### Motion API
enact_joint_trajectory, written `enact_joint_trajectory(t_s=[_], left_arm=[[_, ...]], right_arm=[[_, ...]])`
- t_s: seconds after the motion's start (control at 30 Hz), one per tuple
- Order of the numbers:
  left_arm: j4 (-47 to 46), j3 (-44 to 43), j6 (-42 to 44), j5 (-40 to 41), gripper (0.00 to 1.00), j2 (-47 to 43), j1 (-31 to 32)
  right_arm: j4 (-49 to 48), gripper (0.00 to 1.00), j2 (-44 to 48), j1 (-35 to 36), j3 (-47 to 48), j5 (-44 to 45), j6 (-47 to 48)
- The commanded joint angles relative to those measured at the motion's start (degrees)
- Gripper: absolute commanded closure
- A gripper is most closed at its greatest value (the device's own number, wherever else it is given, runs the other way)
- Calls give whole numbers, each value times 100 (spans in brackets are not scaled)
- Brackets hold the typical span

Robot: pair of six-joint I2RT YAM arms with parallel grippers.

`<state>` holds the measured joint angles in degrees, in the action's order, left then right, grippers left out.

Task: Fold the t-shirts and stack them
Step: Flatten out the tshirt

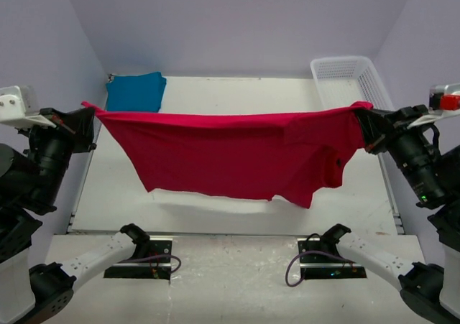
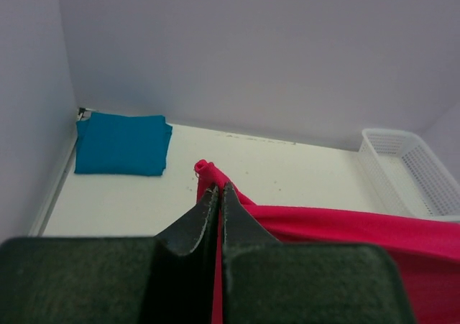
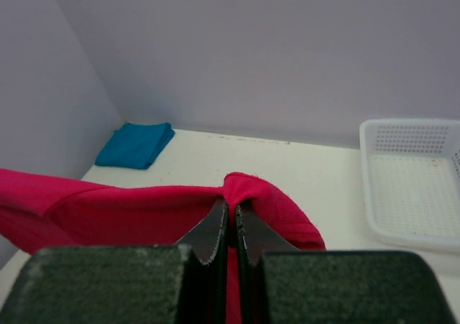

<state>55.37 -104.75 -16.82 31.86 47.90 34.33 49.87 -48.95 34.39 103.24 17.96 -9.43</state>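
Observation:
A bright red t-shirt (image 1: 230, 155) hangs stretched in the air between both arms, sagging above the table. My left gripper (image 1: 88, 110) is shut on its left corner, and red cloth pokes out past the tips (image 2: 218, 189). At the right, my right gripper (image 1: 361, 113) is shut on the other corner, with a red bulge over the tips (image 3: 232, 205). A teal-blue t-shirt (image 1: 136, 91) lies folded at the far left corner of the table, also seen as the folded teal-blue shirt (image 2: 122, 144) and the teal-blue shirt (image 3: 136, 144) in the wrist views.
A white mesh basket (image 1: 350, 80) stands at the far right of the table, shown as the basket (image 2: 407, 167) and the basket (image 3: 413, 182) from the wrists. Lilac walls close in the back and both sides. The arm bases sit at the near edge.

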Motion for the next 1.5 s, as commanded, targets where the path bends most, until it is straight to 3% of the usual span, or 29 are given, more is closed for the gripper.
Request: enact_joint_trajectory(t_s=[0.0, 0.37, 0.5, 0.6, 0.77, 0.87, 1.0, 1.13, 1.2, 1.23, 1.27, 1.33, 1.37, 1.43, 1.47], left_arm=[[70, -387, 205, -408, 100, -149, 21], [-167, -600, 311, -962, 100, -237, 21], [-378, -363, 337, -743, 100, -36, 21], [-353, -353, 302, -393, 100, 473, 21], [-237, -284, 372, 504, 100, 2124, -40], [-738, -20, 417, -931, 100, 3056, -1372], [-1343, 217, 556, -1067, 100, 4323, -2210], [-2265, 270, 636, -1628, 100, 5342, -2807], [-2398, -106, 478, -1665, 100, 5808, -3115], [-2261, -316, 504, -1709, 99, 6314, -3177], [-2076, -962, 426, -1474, 79, 6572, -3195], [-2815, -742, 696, -1358, 67, 6706, -3195], [-2813, -818, 689, -1262, 41, 6706, -3204], [-2882, -689, 592, -1102, 23, 6531, -3187], [-2996, -522, 583, -1129, 8, 6365, -3187]], right_arm=[[32, 100, 289, -12, 293, -555, -50], [278, 100, 369, -20, 1110, -1760, 38], [33, 100, 193, -11, 1023, -1629, 38], [-143, 100, -210, -20, 953, -1419, 143], [-284, 100, -1499, -64, 1180, -707, 502], [-390, 100, -2422, -651, 1418, -1099, 478], [-837, 100, -3707, -1364, 1488, -1760, 503], [-882, 100, -5201, -1795, 2277, -1760, 469], [-908, 100, -5964, -1944, 2559, -1954, 460], [-1039, 93, -6151, -2032, 2656, -1806, 486], [-1101, 81, -6327, -2076, 2727, -2022, 538], [-1417, 51, -6688, -2138, 2720, -1815, 574], [-1401, 17, -6794, -2156, 2823, -1804, 591], [-1391, 10, -6665, -2112, 2651, -1243, 618], [-1488, 8, -6515, -2095, 2440, -1164, 627]])
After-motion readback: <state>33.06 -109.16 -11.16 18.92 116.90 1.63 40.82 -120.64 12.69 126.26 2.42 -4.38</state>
